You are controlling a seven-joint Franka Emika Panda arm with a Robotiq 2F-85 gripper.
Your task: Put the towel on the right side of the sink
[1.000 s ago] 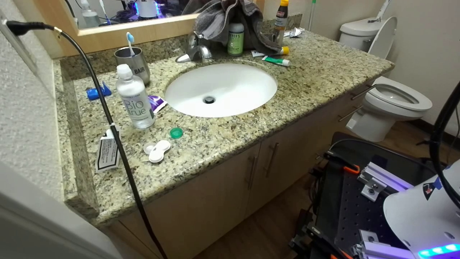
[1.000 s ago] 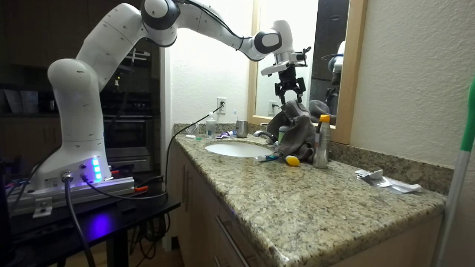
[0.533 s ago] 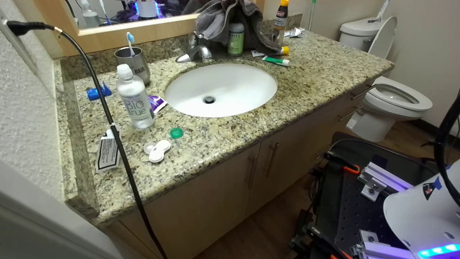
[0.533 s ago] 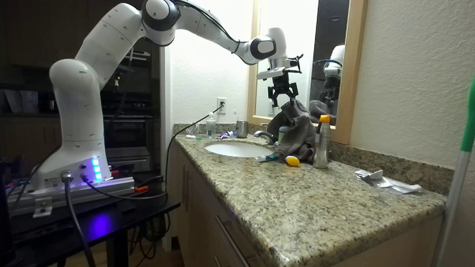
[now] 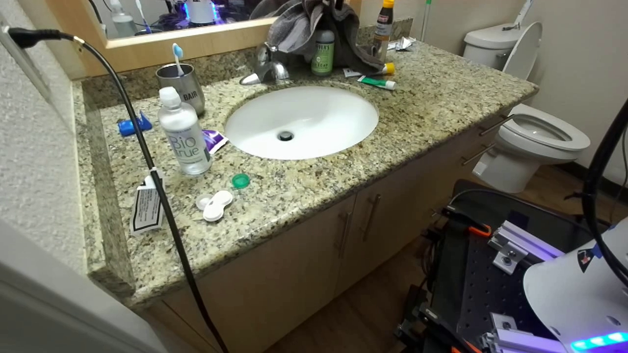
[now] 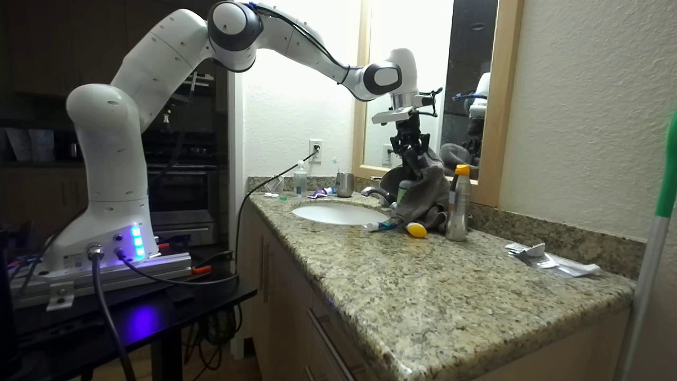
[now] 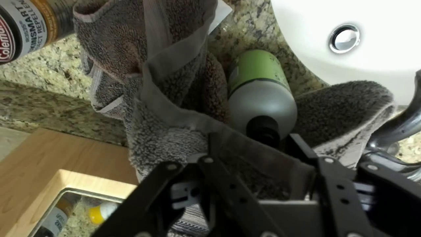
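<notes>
Okay, wrist view, left to right. Repellent bottle (image 7: 28,28) at upper left, just beside the towel (image 7: 164,131). Most of the towel bunches left of centre, running from the top edge down to your tool (image 7: 256,143) at bottom centre. No clean long axis, it's crumpled; use the hem (image 7: 194,118) instead, slanting from upper left to lower right across the gap. Jaws stand apart, nothing visibly pinched. That's your key relation: towel between the jaws, bulk up and left of them. Soap bottle (image 7: 263,92) sits just above the gap, black cap (image 7: 263,125) at the hem. Depth is hard to tell, so I'd judge closing here could catch the cap too. Further right, a towel flap reaches toward the faucet (image 7: 396,126); sink (image 7: 309,26) at upper right.

In an exterior view the towel heaps at top centre behind the sink, and the counter (image 5: 456,98) runs on to the right. I'd call this the grasp step; placing is probably next, rightward in that frame.
</notes>
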